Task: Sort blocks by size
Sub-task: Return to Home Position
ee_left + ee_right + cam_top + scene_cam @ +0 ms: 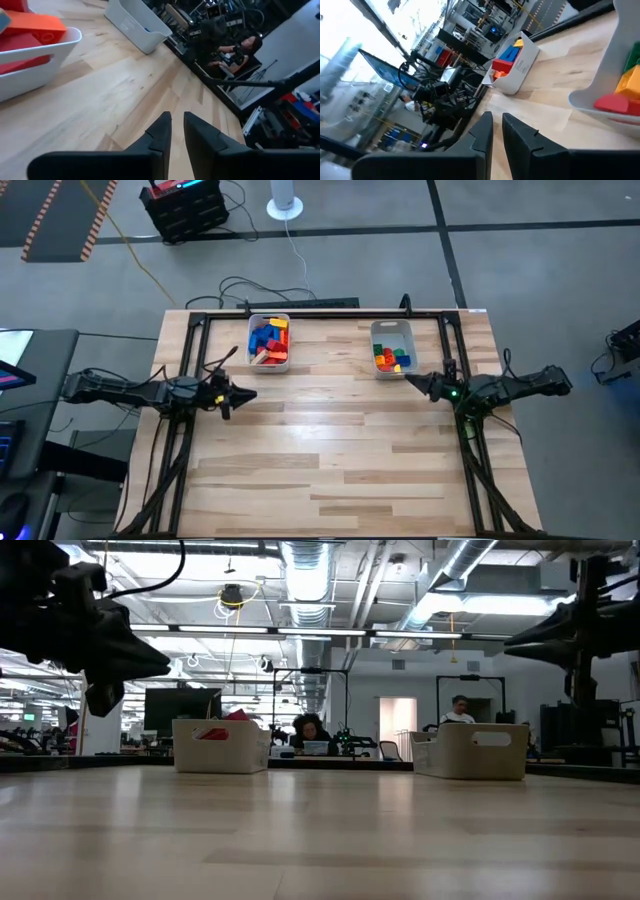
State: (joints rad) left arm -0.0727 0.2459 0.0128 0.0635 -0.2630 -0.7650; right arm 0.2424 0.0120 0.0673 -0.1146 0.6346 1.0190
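The blocks (269, 340) sit sorted in two bins (392, 329) on the tabletop (330, 460). Left tool (248, 394) and right tool (410, 378) hover near them, both narrow, holding nothing.

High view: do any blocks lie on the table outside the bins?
No, the blocks sit only inside the left bin and right bin.

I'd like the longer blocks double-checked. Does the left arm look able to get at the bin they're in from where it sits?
Probably yes: the left tool hovers just short of that bin, only bare table lies between, and the blocks sit uncovered in it. The right tool waits beside the other bin.
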